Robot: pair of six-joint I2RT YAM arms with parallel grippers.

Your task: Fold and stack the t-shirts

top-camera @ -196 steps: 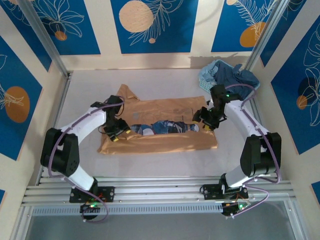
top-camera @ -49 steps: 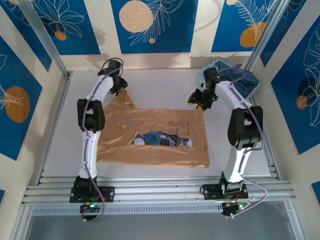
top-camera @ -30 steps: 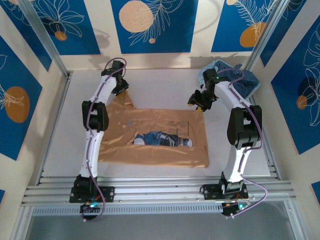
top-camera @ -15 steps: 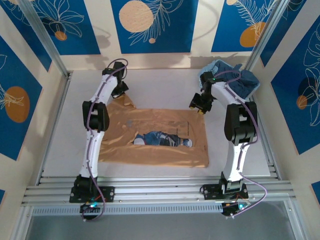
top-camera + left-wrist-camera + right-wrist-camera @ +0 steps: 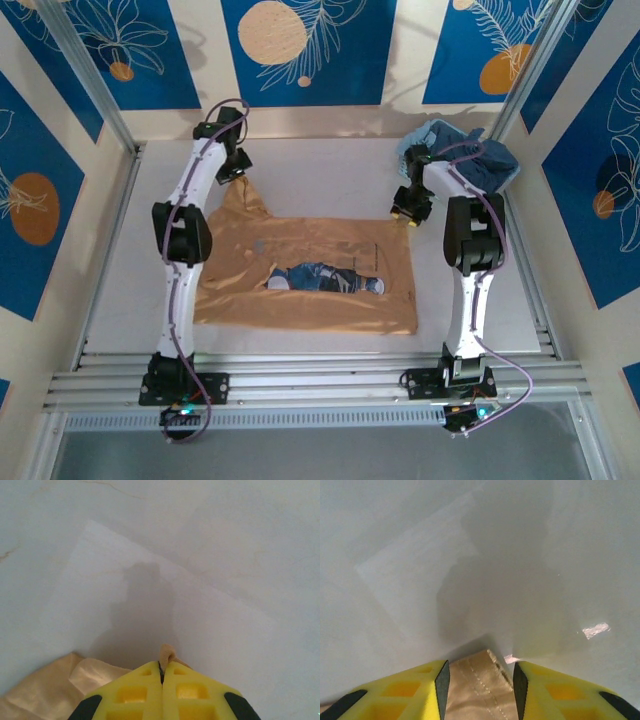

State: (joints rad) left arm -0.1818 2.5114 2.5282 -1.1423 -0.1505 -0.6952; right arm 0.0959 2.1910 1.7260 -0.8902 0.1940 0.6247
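The tan-orange t-shirt (image 5: 300, 260) lies spread on the table with its blue-and-white print (image 5: 325, 278) facing up. At its far left sleeve (image 5: 246, 198), my left gripper (image 5: 238, 172) is shut on a small tip of tan cloth (image 5: 168, 655), which sticks out past the closed jaws of the left gripper (image 5: 162, 666). My right gripper (image 5: 405, 212) sits at the shirt's far right corner. There the right gripper (image 5: 480, 666) is open, and the stitched tan hem (image 5: 477, 685) lies between its fingers without touching them. The dusty blue t-shirt (image 5: 470, 152) is heaped at the far right.
A light-blue lattice basket (image 5: 412, 152) holds the blue shirt in the far right corner. Metal frame posts (image 5: 90, 75) and patterned walls close in the table's back and sides. Bare white table (image 5: 320, 165) lies beyond the tan shirt.
The left gripper shut on the sleeve tip and drew back toward the far wall. The right gripper slid onto the shirt's far right corner, its jaws narrowing a little.
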